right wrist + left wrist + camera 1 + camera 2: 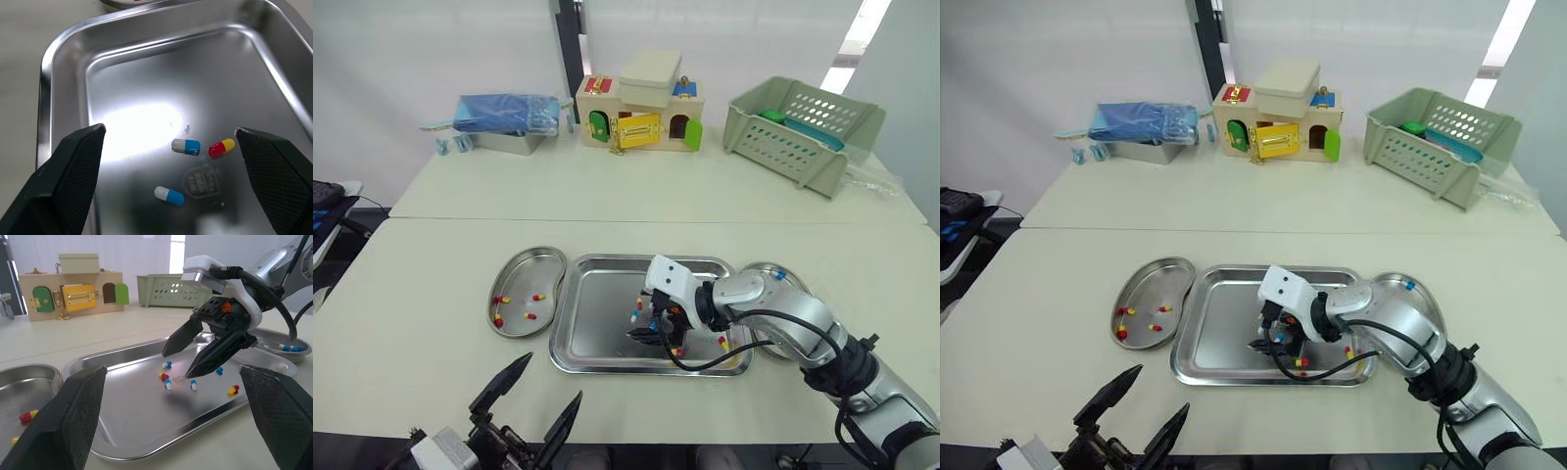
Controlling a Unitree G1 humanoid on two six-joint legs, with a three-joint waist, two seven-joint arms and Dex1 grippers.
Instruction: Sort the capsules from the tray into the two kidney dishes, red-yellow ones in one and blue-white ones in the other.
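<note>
Partway: red-yellow capsules (530,315) in left kidney dish (524,257), blue-white capsules (286,347) in right kidney dish (1425,294). Tray (597,343) holds a mixed handful. My right gripper (176,365) hangs spread and empty over them; my left gripper (552,377) is spread too.

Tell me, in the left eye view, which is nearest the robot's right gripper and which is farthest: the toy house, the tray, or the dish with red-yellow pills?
1. Tray, right under the right gripper.
2. Left kidney dish, beside the tray on the robot's left.
3. Toy house, far back on the rear table.
</note>
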